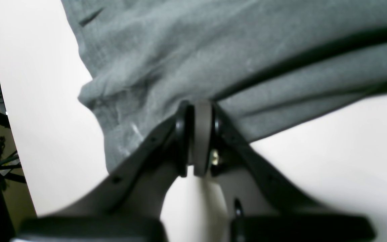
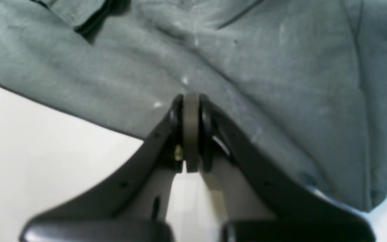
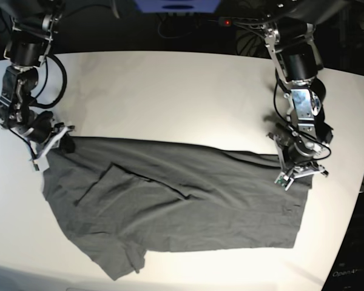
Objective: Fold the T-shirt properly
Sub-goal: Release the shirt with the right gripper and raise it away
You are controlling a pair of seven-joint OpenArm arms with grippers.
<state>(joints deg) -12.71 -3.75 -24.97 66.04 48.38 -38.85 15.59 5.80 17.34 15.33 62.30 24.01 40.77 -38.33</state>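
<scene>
We see the T-shirt of soft matt charcoal cloth, creased and faintly flecked with pale lint, the worktop smooth white with a slight sheen, the left hand of dark matt plastic with grey rubbery pads, the right hand alike

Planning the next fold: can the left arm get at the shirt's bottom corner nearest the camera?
Probably yes: the left gripper sits shut on the T-shirt edge farthest from the camera, with only bare table around.
</scene>
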